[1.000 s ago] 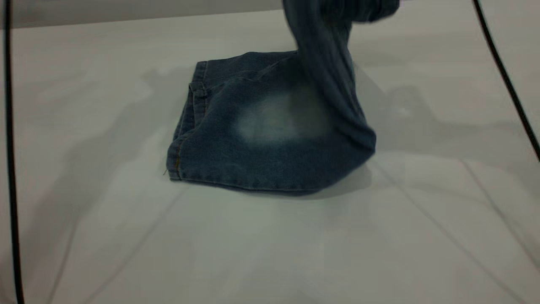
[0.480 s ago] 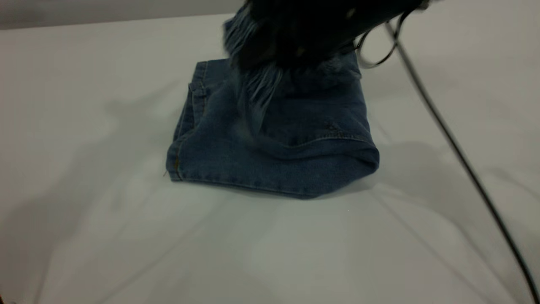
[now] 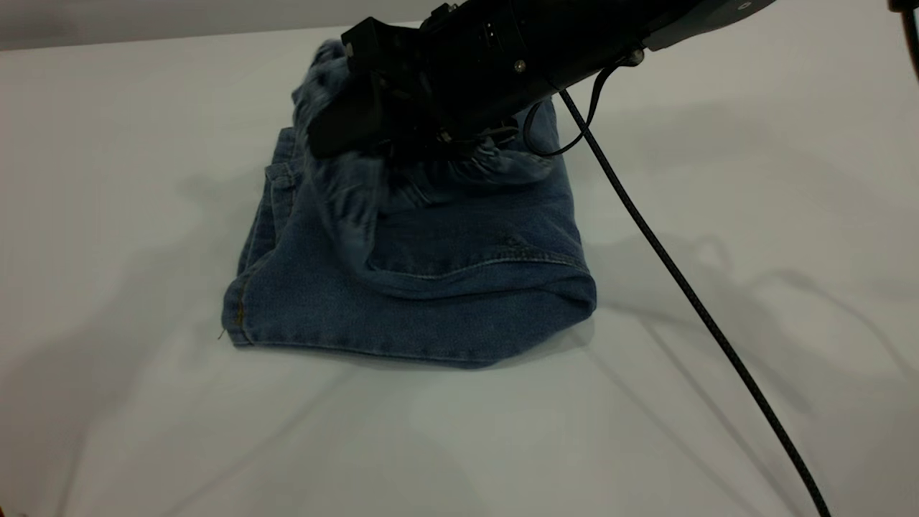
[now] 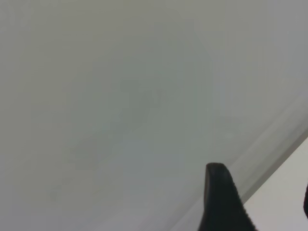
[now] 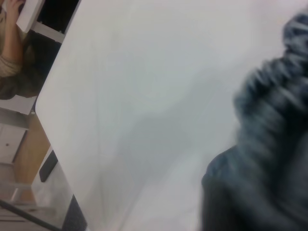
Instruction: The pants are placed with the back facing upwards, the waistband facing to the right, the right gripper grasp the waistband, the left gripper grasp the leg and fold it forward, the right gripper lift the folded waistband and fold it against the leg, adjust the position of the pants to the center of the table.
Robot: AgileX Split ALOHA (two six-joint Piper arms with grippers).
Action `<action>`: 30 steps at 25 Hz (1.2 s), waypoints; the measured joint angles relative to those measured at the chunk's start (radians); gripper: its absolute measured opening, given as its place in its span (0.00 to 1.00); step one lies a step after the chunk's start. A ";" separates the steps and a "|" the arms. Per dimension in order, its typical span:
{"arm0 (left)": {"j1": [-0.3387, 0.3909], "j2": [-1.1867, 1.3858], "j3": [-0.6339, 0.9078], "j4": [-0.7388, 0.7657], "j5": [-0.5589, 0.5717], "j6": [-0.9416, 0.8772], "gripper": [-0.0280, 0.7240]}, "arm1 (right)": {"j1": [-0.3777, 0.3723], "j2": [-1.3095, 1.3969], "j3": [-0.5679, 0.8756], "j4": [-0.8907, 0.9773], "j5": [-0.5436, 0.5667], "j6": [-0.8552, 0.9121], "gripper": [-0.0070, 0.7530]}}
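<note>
The blue denim pants point(image 3: 431, 309) lie folded on the white table point(image 3: 718, 179). My right gripper point(image 3: 337, 133) hangs low over their far left part, shut on the bunched waistband point(image 3: 324, 75), which is doubled over the leg layer. In the right wrist view blurred denim point(image 5: 269, 144) covers the jaws. My left gripper point(image 4: 262, 187) is out of the exterior view. Its wrist view shows it open over bare table, one black finger point(image 4: 219, 197) clear of any cloth.
A black cable point(image 3: 682, 287) runs from the right arm down across the table's right half. The right wrist view shows a table corner point(image 5: 41, 108) with furniture beyond and a person's sleeve point(image 5: 12, 57) past it.
The right gripper swept leftward and down with the waistband, laying it over the leg. The whole bundle slid left and toward the camera.
</note>
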 joint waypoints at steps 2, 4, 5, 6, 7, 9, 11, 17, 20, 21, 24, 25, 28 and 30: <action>0.000 0.000 0.000 0.000 0.000 0.000 0.54 | 0.000 -0.004 0.001 0.001 0.026 0.017 0.68; 0.000 0.000 0.000 0.000 0.000 0.000 0.54 | -0.001 -0.005 0.001 0.001 0.078 0.028 0.80; 0.000 0.000 0.000 0.000 0.000 0.000 0.54 | -0.001 -0.005 0.001 0.001 0.105 0.029 0.84; 0.000 -0.001 0.000 0.000 0.000 0.000 0.54 | -0.001 -0.005 0.001 0.001 0.120 0.031 0.86; 0.000 -0.001 0.000 -0.001 0.000 0.000 0.54 | -0.001 -0.005 0.001 0.001 0.133 0.042 0.86; 0.000 -0.001 0.000 -0.001 0.000 0.000 0.54 | -0.001 -0.005 0.001 -0.001 0.143 0.081 0.84; 0.000 -0.001 0.000 -0.002 0.000 0.000 0.54 | -0.002 -0.005 0.001 -0.001 0.179 0.108 0.80; 0.000 -0.001 0.000 -0.002 0.000 0.000 0.54 | -0.002 -0.005 0.001 -0.001 0.314 0.186 0.69; 0.000 -0.001 0.000 -0.002 0.000 0.000 0.54 | -0.002 -0.005 0.001 -0.033 0.290 0.264 0.69; 0.000 -0.001 0.000 -0.002 0.000 0.000 0.54 | -0.002 -0.005 0.001 -0.066 0.271 0.288 0.69; 0.000 -0.001 0.000 -0.002 0.000 0.000 0.54 | -0.002 -0.005 0.001 -0.172 0.158 0.341 0.68; 0.000 -0.001 0.000 -0.002 0.000 0.000 0.53 | -0.002 -0.005 0.001 -0.193 0.116 0.360 0.68; 0.000 -0.001 0.000 -0.002 0.000 0.000 0.52 | -0.002 -0.005 0.001 -0.283 0.014 0.396 0.68; 0.000 -0.001 0.000 -0.002 0.000 0.000 0.52 | -0.002 -0.005 0.001 -0.314 -0.058 0.396 0.68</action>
